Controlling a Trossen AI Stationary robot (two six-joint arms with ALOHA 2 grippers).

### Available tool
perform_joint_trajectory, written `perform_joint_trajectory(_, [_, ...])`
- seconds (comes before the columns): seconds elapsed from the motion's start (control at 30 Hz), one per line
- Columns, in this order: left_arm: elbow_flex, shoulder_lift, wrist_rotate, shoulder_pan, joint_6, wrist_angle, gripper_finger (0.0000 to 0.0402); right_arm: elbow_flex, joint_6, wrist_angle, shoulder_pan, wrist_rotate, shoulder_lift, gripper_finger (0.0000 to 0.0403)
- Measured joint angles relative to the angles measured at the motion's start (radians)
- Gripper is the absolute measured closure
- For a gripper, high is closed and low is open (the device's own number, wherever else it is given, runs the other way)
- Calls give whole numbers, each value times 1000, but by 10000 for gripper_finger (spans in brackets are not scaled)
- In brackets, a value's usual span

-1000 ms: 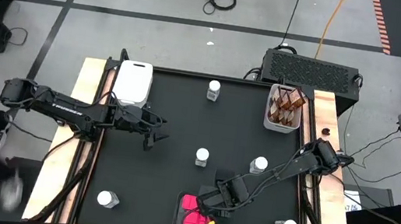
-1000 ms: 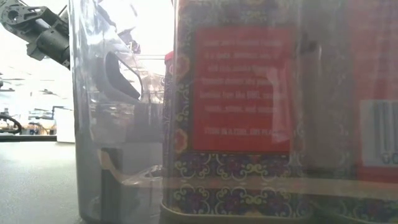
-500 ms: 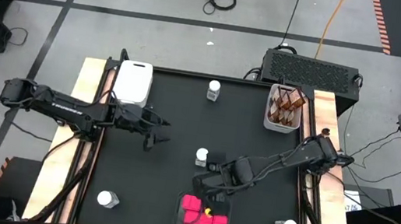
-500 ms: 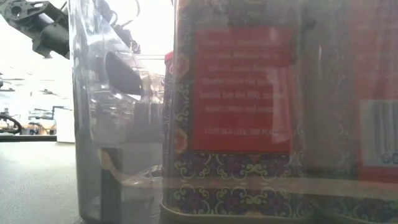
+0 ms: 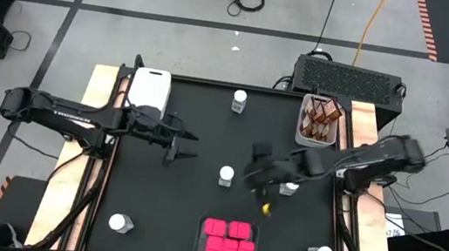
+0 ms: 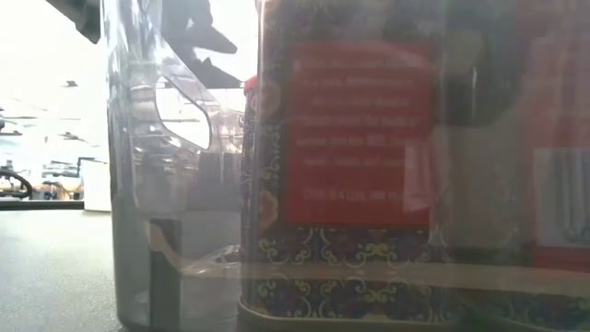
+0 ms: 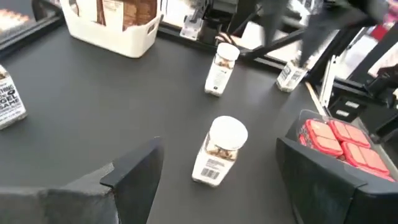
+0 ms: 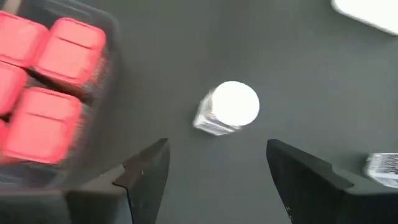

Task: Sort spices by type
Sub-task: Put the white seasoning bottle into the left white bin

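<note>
Sorting looks about two-thirds done: pink boxes (image 5: 227, 239) and brown jars (image 5: 321, 116) binned, 5 (maybe 6) white-lidded jars loose; right claw (image 8: 214, 165) wide above one jar (image 8: 227, 109), left claw (image 7: 217, 171) wide, empty.

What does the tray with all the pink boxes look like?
The clear tray sits near the front edge of the black table, a little right of the middle. It looks like see-through plastic with low walls and stands flat. Inside it are five bright pink square-topped boxes, packed close in two rows, two behind and three in front, tops up. In the right wrist view the pink boxes fill it nearly wall to wall. No gripper touches it.
</note>
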Motion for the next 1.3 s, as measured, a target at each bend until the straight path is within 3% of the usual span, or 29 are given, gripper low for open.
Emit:
perform_joint_trajectory(0.17, [145,1,-4,-14,2,-201,91,-355,-68,306,-57,3,-243,153])
perform_joint_trajectory(0.27, [182,14,-12,-44,35,-188,91,-512,-67,476,-70,-1,-357,156])
perform_joint_trajectory(0.4, [185,82,-54,-83,96,-136,91,-628,-17,560,-66,-26,-465,156])
perform_joint_trajectory(0.7, [184,364,-52,-114,282,112,91,-665,164,588,-60,-22,-563,156])
perform_joint_trajectory(1.17, [183,636,-20,-103,369,490,91,-665,156,612,-57,-22,-535,156])
perform_joint_trajectory(1.3, [183,675,-4,-98,352,512,91,-665,112,612,-57,-21,-535,156])
